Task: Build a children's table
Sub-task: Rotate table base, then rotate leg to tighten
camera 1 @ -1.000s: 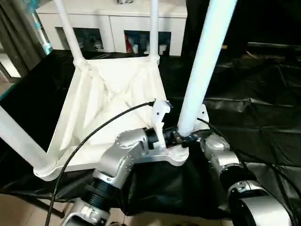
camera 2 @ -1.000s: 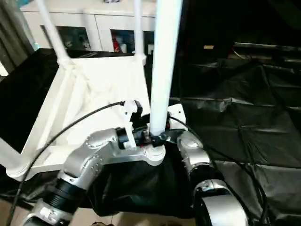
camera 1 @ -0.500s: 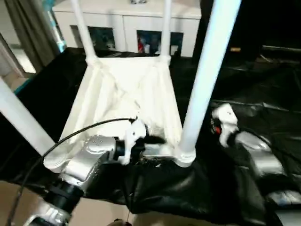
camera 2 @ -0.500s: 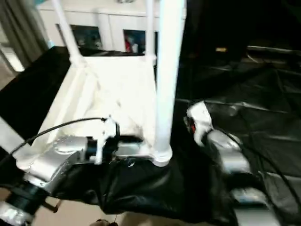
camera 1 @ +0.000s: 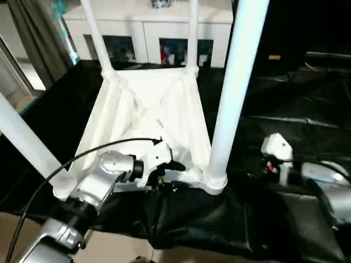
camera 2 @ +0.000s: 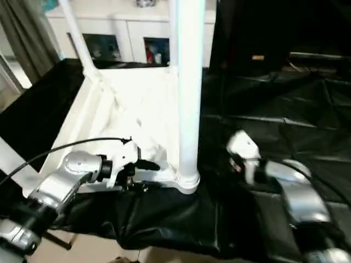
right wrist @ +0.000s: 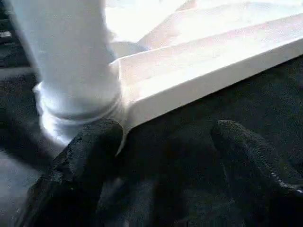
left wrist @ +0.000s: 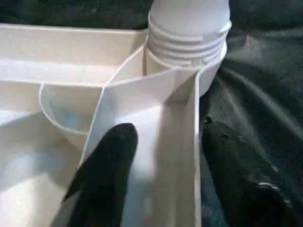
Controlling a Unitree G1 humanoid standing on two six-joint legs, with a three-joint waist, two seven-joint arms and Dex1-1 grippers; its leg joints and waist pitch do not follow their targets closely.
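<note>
Table (camera 1: 153, 109) upside down on black cloth (camera 1: 285, 142), four legs up, nearest leg (camera 1: 233, 93) seated in corner socket at 5 o'clock of top. Right gripper (right wrist: 165, 142) now off that leg, pulled back toward 3 o'clock, jaws apart, empty, near socket. Left gripper (left wrist: 163, 156) shifted onto near rim, fingers straddling rim wall, closing in; clamped or not, cannot tell. Leg stands unaided: looks like last leg in, assembly near done, flip upright probably next.
</note>
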